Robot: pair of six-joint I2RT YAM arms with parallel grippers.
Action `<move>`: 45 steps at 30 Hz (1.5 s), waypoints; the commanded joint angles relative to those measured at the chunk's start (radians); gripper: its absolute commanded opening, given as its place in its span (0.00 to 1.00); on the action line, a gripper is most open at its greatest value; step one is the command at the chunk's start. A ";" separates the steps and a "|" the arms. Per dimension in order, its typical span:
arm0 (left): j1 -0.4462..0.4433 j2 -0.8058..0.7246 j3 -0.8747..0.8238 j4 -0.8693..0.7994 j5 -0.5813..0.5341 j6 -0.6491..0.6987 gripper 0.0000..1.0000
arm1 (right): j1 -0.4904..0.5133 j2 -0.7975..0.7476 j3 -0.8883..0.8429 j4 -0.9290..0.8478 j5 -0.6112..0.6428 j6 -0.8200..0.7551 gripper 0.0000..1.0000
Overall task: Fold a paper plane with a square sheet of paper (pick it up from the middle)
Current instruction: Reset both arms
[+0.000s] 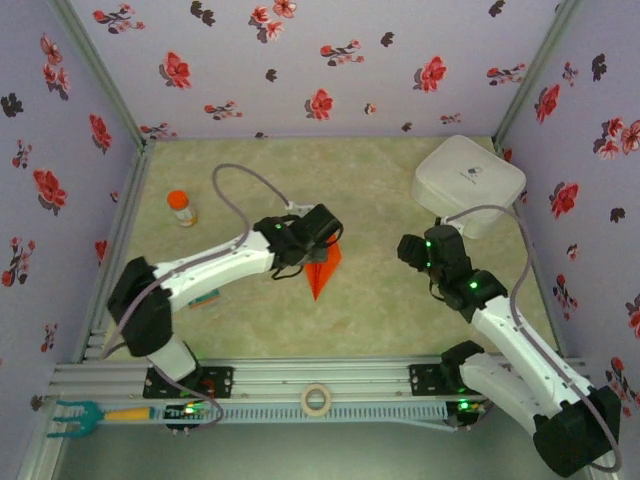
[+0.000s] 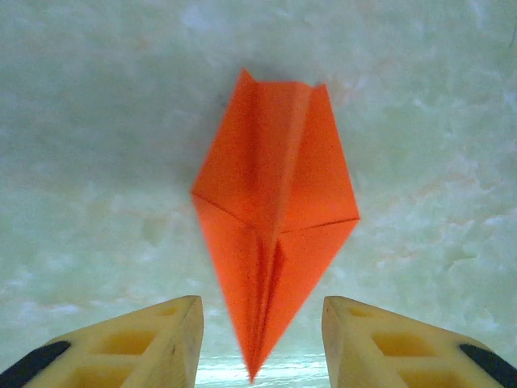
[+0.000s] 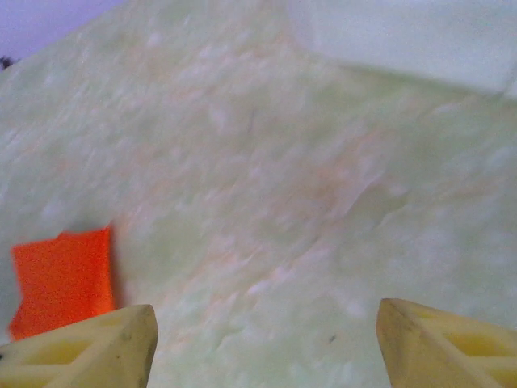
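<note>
Though half hidden overhead, paper plane (image 2: 275,218) wholly plain below parted left end effector (image 2: 261,319) fingers; right end effector (image 3: 266,319) parted too.

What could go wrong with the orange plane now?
The thin point of the paper plane lies well below the fingers of the open left gripper, so closing now would not reach it. It looks flat on the table, so fingers might slide over it. The right gripper is open and apart, so nothing pins it.

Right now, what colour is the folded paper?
The paper plane is plain bright orange-red, clearest in the left wrist view.
</note>
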 commanded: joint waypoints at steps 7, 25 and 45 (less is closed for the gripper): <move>0.151 -0.290 -0.321 0.145 -0.153 0.184 0.50 | -0.013 0.064 -0.149 0.356 0.410 -0.374 0.77; 0.826 -0.625 -0.838 0.700 -0.140 0.755 1.00 | -0.324 0.506 -0.321 1.231 0.011 -0.611 0.82; 0.959 -0.070 -0.931 1.616 0.301 0.936 1.00 | -0.399 0.735 -0.258 1.336 0.004 -0.513 0.99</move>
